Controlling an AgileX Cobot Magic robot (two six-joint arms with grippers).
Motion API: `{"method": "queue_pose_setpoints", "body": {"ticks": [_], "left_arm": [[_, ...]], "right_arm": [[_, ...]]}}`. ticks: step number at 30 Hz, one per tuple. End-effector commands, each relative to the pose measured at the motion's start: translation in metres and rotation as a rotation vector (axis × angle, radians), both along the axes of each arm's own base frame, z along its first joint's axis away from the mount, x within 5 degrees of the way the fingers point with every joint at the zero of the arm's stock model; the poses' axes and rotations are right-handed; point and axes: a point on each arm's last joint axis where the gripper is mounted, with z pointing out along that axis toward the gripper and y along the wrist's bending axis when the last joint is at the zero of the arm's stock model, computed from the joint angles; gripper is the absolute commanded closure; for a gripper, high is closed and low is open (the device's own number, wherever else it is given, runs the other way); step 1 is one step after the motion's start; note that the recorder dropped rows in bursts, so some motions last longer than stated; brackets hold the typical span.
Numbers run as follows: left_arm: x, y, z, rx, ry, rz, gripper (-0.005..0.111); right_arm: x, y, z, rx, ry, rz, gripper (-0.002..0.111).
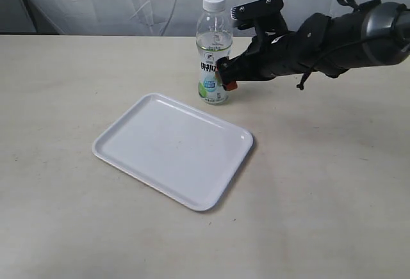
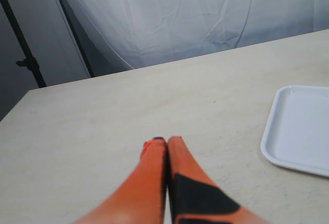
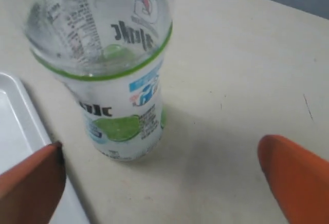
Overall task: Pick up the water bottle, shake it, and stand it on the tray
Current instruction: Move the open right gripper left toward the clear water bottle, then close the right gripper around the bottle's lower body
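Note:
The water bottle (image 1: 213, 52) stands upright on the table just behind the white tray (image 1: 173, 149), clear with a white cap and a white-and-green label. My right gripper (image 1: 225, 74) reaches in from the right and sits right beside the bottle's label, open. In the right wrist view the bottle (image 3: 110, 75) stands ahead of the two wide-apart orange fingers (image 3: 31, 183), not between them, and the tray's corner (image 3: 15, 126) shows beside it. My left gripper (image 2: 165, 143) is shut with nothing in it, well above bare table; the tray's corner (image 2: 303, 126) lies off to one side.
A white cloth backdrop (image 1: 128, 0) hangs behind the table's far edge. A dark stand (image 2: 28, 62) is beyond the table in the left wrist view. The tray holds nothing.

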Motion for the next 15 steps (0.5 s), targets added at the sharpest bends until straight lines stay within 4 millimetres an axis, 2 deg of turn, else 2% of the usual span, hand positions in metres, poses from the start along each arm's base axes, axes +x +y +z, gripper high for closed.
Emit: {"method": "queue_pose_setpoints", "body": {"ticks": [1,8,15], "left_arm": [[0.0,0.0,-0.001,-0.008,0.001,0.0,0.106],[0.0,0.0,-0.001,-0.008,0.001,0.0,0.106],[0.0,0.0,-0.001,-0.008,0.001,0.0,0.106]], "right_arm": [[0.003,0.019,0.002,-0.032,-0.066,0.071,0.004],[0.011,0.042,-0.011,-0.048,-0.123,0.103,0.004],[0.017,0.049,-0.027,-0.057,-0.119,0.101,0.004]]}}
